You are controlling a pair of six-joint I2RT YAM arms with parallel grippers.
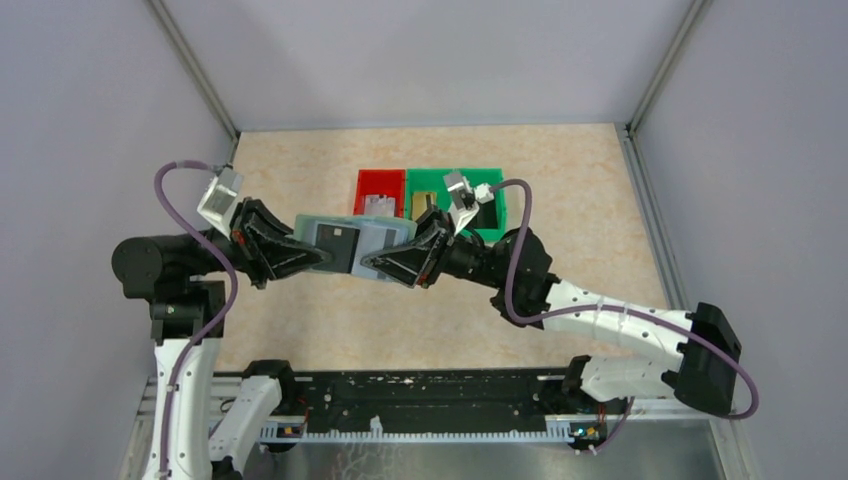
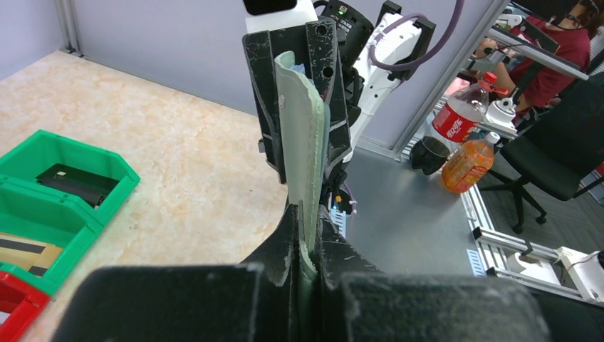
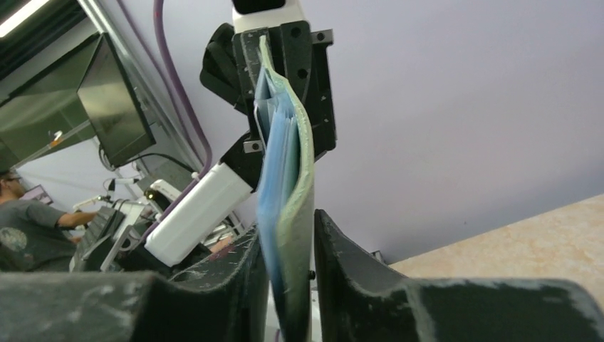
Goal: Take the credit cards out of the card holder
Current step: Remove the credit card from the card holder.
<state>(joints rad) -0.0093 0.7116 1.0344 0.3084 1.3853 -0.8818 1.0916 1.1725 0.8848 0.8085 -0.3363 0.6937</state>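
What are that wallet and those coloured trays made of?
The wallet looks like soft matte faux leather or fabric; its edge curves. The green trays and red tray look like hard plastic, slightly shiny, with stiff moulded walls.

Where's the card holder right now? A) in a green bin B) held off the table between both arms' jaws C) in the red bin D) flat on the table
B: the card holder is up above the table, with the left jaws on one end and the right jaws on the other.
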